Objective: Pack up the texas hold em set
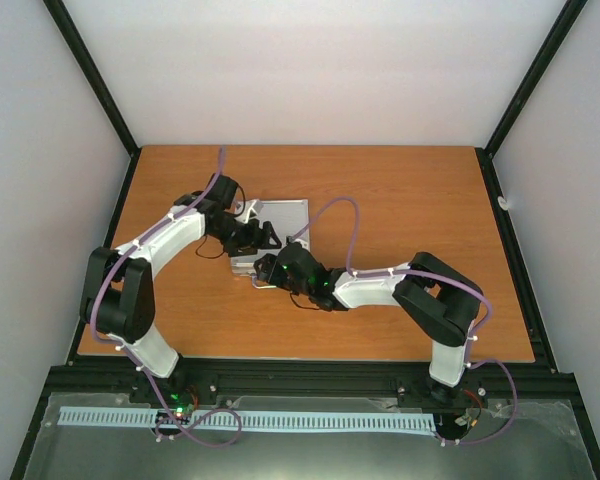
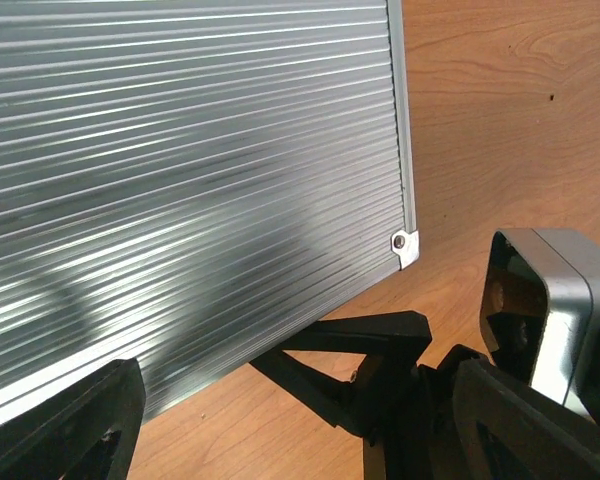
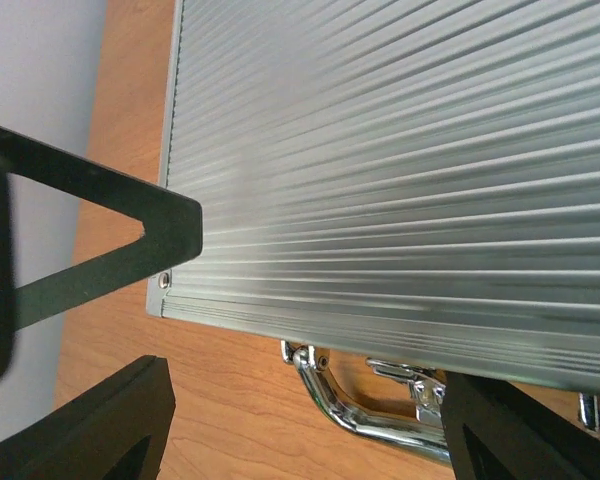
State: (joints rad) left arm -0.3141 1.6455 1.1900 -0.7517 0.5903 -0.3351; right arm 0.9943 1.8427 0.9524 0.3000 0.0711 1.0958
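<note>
The texas hold em set shows only as its silver ribbed aluminium case (image 1: 285, 215), lid down, in the middle of the wooden table; its contents are hidden. In the left wrist view the lid (image 2: 180, 180) fills the upper left, its riveted corner (image 2: 405, 245) just ahead of my open left gripper (image 2: 295, 430). My open right gripper (image 3: 305, 440) hovers over the case's front edge, with the chrome handle (image 3: 380, 425) and a latch (image 3: 410, 385) between its fingers. Both grippers, left (image 1: 260, 238) and right (image 1: 265, 268), crowd the case's near side and hold nothing.
The right arm's black triangular finger (image 2: 360, 370) and grey wrist housing (image 2: 555, 310) sit close in front of my left gripper. The left arm's finger (image 3: 90, 235) crosses the case corner in the right wrist view. Bare wood (image 1: 410, 200) surrounds the case.
</note>
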